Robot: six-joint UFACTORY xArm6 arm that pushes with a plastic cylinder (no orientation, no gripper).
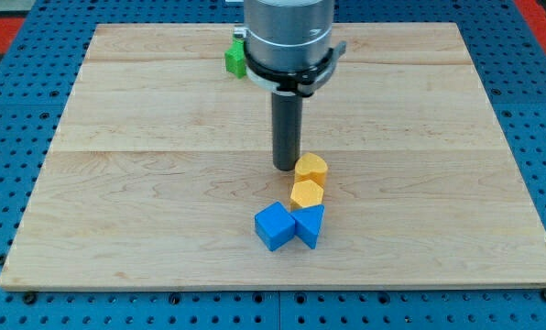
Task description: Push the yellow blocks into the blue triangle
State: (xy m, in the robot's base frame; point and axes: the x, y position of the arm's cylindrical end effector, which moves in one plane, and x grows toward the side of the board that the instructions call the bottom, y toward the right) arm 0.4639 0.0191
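A pale wooden board (145,183), made of planks joined along lines running from the view's left to its right, fills most of the frame. It rests on a blue perforated surface (7,302) dotted with regular holes. Red patches (3,23) show at the view's top corners. Light is even and soft.

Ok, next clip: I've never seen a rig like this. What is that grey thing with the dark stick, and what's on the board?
The grey cylinder is the end of a robot arm; it has no gripper, only a dark rod. One camera looks down at a wooden board. My tip rests on the board, just left of the upper yellow block. Below that sits a second yellow block, then a blue triangle beside a blue cube. A green block lies near the view's top, partly hidden. Nothing is held; the rod only pushes.
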